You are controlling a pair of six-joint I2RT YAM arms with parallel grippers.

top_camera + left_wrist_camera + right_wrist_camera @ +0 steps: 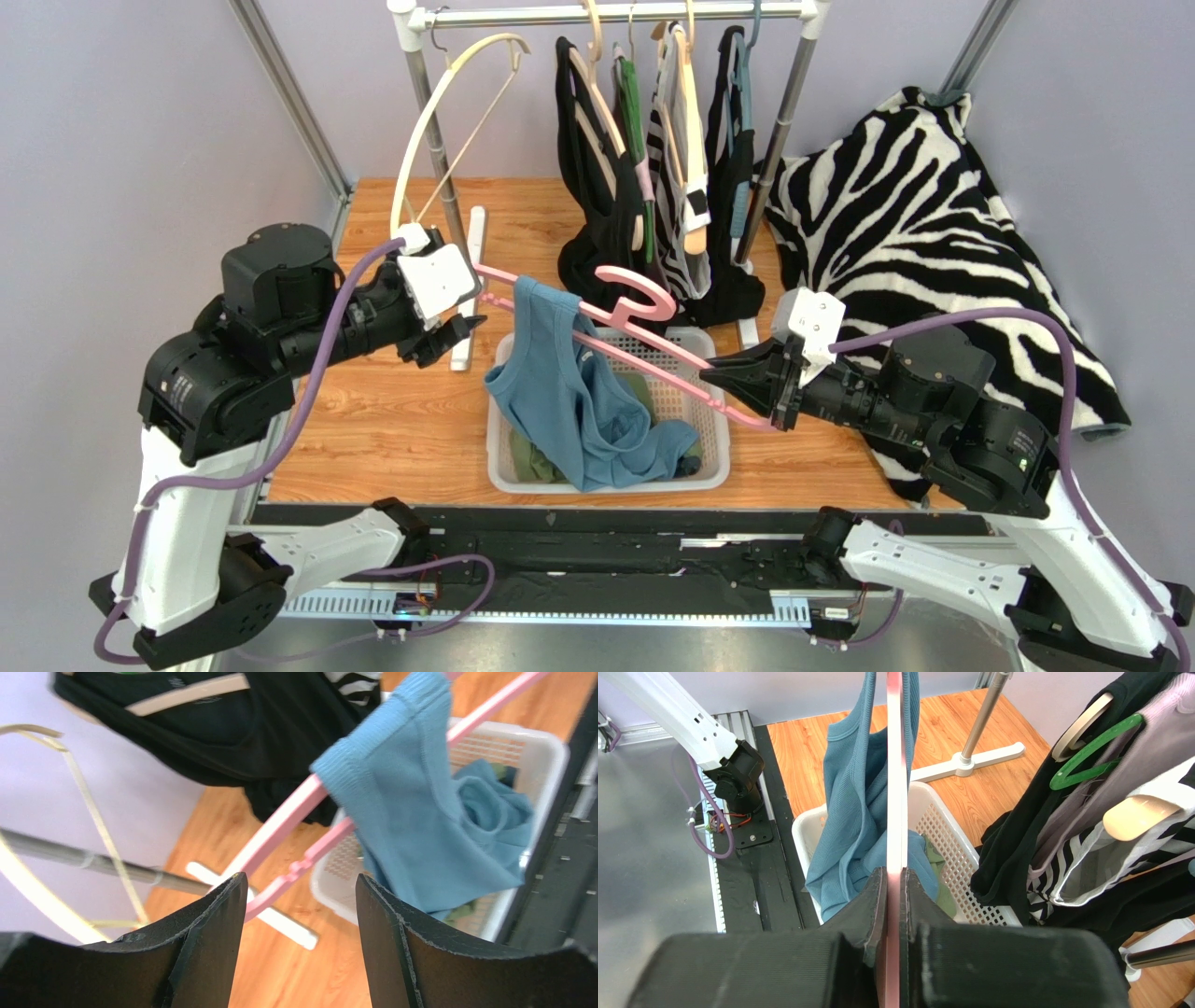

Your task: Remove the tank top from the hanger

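Over the white basket (709, 469) at the 6 o'clock edge of the bench (379, 406), the pink hanger (617, 343) is held up nearly level, running from about 10 o'clock down to 4 o'clock. It seems to be held there so that whatever slips off will fall into the basket and not onto the wood. The right gripper (896, 875) is clamped tight on the hanger's 4 o'clock end, its fingers pressed flat against the thin bar, which serves to anchor the hanger while the other arm works. The blue tank top (575, 392) is on the hanger only by its upper part, draped over the bar toward the 10 o'clock end, and its body sags down into the basket. The left gripper (300, 882) has its fingers spread apart and holds nothing. The hanger's 10 o'clock tip lies just past the gap between them, and I cannot tell whether it touches. That arm reaches in from 9 o'clock with its forearm almost level and its wrist turned toward the cloth. The right arm comes in from 3 o'clock, low and stretched, with its wrist in line with the bar. Judging by this, the strap has yet to be pulled off the tip. A rack (617, 14) of dark garments stands at 12 o'clock, close behind the hanger.
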